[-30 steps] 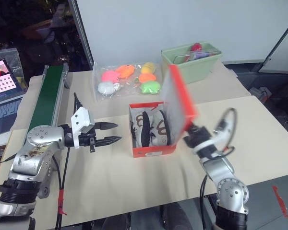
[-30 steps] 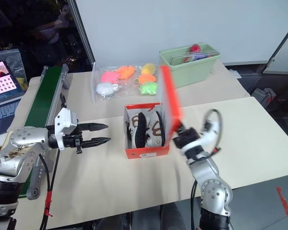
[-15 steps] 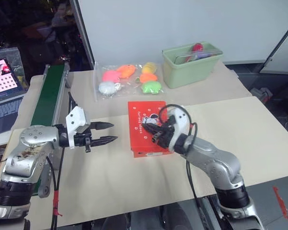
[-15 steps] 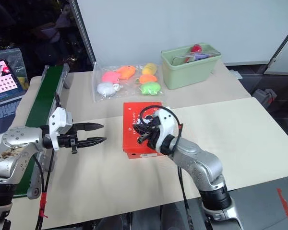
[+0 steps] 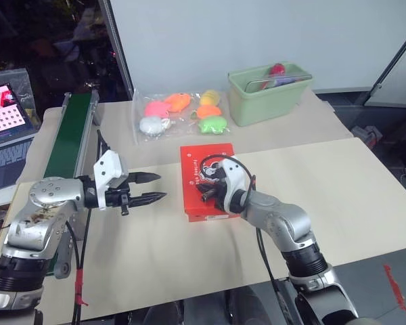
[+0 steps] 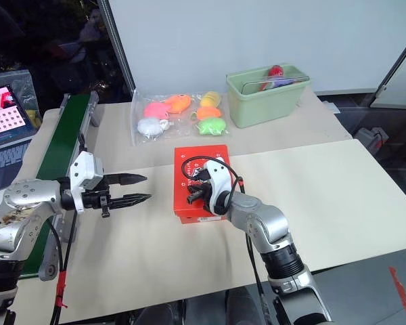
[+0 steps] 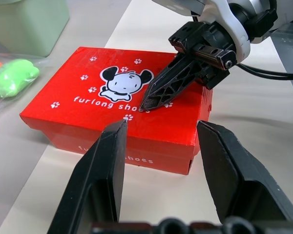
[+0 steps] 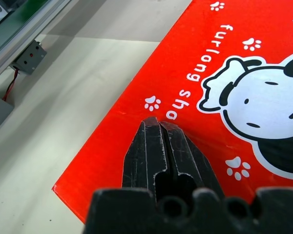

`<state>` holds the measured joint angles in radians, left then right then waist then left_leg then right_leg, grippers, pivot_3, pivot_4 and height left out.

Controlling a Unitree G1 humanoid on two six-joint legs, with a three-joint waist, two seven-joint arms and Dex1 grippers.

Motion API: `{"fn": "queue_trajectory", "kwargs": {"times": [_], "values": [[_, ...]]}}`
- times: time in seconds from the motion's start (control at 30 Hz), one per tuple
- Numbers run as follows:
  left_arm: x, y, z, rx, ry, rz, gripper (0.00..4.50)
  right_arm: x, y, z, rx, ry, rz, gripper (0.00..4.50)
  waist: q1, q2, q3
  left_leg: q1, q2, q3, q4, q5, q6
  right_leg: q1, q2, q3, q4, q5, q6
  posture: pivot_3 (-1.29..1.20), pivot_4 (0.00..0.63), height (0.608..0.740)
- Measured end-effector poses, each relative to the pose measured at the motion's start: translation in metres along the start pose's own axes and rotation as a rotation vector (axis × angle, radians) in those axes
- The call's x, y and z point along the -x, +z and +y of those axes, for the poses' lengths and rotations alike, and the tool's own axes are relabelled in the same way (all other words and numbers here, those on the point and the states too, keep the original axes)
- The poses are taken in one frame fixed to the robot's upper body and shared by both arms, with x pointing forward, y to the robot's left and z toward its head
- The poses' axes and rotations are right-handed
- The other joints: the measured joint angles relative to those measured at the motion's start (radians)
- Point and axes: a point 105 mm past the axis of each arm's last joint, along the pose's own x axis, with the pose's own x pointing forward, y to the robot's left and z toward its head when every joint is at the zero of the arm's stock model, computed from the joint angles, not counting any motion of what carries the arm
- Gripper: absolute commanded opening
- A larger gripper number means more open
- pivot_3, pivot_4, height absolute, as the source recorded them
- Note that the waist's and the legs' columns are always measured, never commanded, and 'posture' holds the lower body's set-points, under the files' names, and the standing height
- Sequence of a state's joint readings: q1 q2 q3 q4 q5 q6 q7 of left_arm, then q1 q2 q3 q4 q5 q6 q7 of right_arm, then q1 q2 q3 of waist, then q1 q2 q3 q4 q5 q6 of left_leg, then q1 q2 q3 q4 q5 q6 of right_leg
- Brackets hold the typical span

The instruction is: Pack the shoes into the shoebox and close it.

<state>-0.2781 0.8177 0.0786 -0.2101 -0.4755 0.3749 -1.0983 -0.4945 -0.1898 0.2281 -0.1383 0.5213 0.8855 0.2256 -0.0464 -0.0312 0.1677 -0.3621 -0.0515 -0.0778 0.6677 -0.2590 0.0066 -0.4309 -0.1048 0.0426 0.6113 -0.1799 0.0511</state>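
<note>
The shoebox [image 5: 213, 154] lies closed in the middle of the table, its red lid flat and showing a dog logo [image 7: 121, 82]. The shoes are hidden inside it. My right gripper [image 5: 204, 190] is shut, and its tips rest on the lid near the box's front left part [image 8: 156, 126], holding nothing. My left gripper [image 5: 162, 186] hovers open and empty to the left of the box, apart from it, pointing at the box's side [image 7: 162, 127].
A pale green tub [image 5: 267, 91] stands at the back right. A clear bag of bright toys [image 5: 179, 112] lies behind the box. A green conveyor belt [image 5: 71, 132] runs along the left edge, with a laptop [image 5: 3, 112] beyond it.
The lid stood upright with the shoes showing; it has swung down and shut. My right gripper moved left and down onto the lid. The left gripper stayed put.
</note>
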Motion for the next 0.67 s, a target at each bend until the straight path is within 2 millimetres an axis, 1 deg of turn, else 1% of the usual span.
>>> {"fn": "queue_trajectory", "kwargs": {"times": [0.07,0.17,0.2,0.27,0.3,0.37,0.4,0.43,0.47,0.5,0.53,0.6,0.67], "values": [[0.000,-0.001,0.000,0.005,0.013,-0.001,2.40,0.001,0.000,0.001,0.004,0.005,0.004,0.02,0.001,0.000,0.000,0.000,0.000,0.000,0.000,0.000,0.000,0.000,0.000,0.000,0.000,0.000,0.000,0.00,0.150,0.740],[0.000,0.003,0.005,0.018,0.070,-0.031,2.40,0.005,0.003,0.000,-0.002,0.003,0.008,0.02,0.002,0.000,0.000,0.000,0.000,-0.001,0.000,0.000,0.000,0.000,0.000,0.000,0.000,0.000,0.000,0.00,0.150,0.740],[-0.001,0.004,0.008,0.036,0.105,-0.056,2.40,0.009,0.005,-0.002,-0.020,0.001,0.002,0.02,0.004,0.000,0.000,-0.001,0.000,-0.001,0.000,0.000,0.000,-0.001,0.000,0.000,0.000,0.000,0.000,0.00,0.150,0.740],[-0.003,0.004,0.013,0.072,0.169,-0.082,2.40,0.018,0.016,-0.010,-0.059,-0.010,-0.043,0.02,0.006,0.000,0.000,-0.004,-0.001,-0.001,0.000,0.000,0.000,-0.003,0.000,0.000,0.000,0.000,0.000,0.00,0.150,0.740],[-0.003,0.005,0.016,0.087,0.210,-0.103,2.40,0.024,0.025,-0.013,-0.087,-0.007,-0.084,0.02,0.007,0.000,0.000,-0.006,-0.001,-0.001,0.000,0.000,0.000,-0.005,-0.001,0.000,0.000,0.000,0.000,0.00,0.150,0.740],[-0.005,0.006,0.025,0.138,0.333,-0.158,2.40,0.051,0.061,-0.028,-0.169,-0.014,-0.259,0.02,0.010,0.001,0.001,-0.008,-0.001,-0.002,0.000,0.000,0.000,-0.007,-0.002,0.000,0.000,0.000,0.000,0.00,0.150,0.740],[-0.006,0.006,0.031,0.164,0.409,-0.184,2.40,0.075,0.088,-0.042,-0.180,-0.050,-0.382,0.02,0.013,0.000,0.001,-0.008,-0.002,-0.002,0.000,0.000,0.000,-0.007,-0.002,0.000,0.000,0.001,0.000,0.00,0.150,0.740],[-0.006,0.005,0.034,0.177,0.444,-0.188,2.40,0.088,0.100,-0.050,-0.169,-0.078,-0.437,0.02,0.015,0.000,0.000,-0.008,-0.001,-0.002,0.000,0.000,0.000,-0.007,-0.002,-0.001,0.000,0.001,0.000,0.00,0.150,0.740],[-0.003,0.003,0.039,0.205,0.511,-0.198,2.40,0.107,0.110,-0.061,-0.145,-0.136,-0.490,0.02,0.018,0.000,0.000,-0.008,-0.001,-0.002,0.000,0.000,0.000,-0.007,-0.002,-0.001,0.000,0.001,0.000,0.00,0.150,0.740],[0.000,0.000,0.045,0.230,0.577,-0.204,2.40,0.120,0.109,-0.073,-0.123,-0.201,-0.499,0.02,0.020,0.000,0.000,-0.008,-0.001,-0.001,-0.001,0.000,0.000,-0.007,-0.001,-0.001,-0.001,0.000,0.000,0.00,0.150,0.740],[0.004,-0.002,0.050,0.251,0.638,-0.217,2.40,0.129,0.100,-0.085,-0.099,-0.277,-0.470,0.02,0.021,0.000,0.000,-0.008,-0.001,0.000,-0.001,0.000,0.000,-0.007,-0.001,-0.001,-0.001,0.000,0.000,0.00,0.150,0.740],[0.011,-0.008,0.058,0.294,0.755,-0.233,2.40,0.139,0.069,-0.112,-0.088,-0.426,-0.361,0.02,0.023,0.000,0.000,-0.008,-0.001,0.004,-0.001,0.000,0.000,-0.007,-0.001,-0.001,-0.001,0.000,0.000,0.00,0.150,0.740],[0.017,-0.016,0.064,0.354,0.876,-0.254,2.40,0.149,0.043,-0.130,-0.008,-0.553,-0.244,0.02,0.021,0.001,0.000,-0.007,-0.001,0.008,-0.001,0.000,0.000,-0.007,-0.002,0.001,0.000,0.000,0.000,0.00,0.150,0.740]]}}
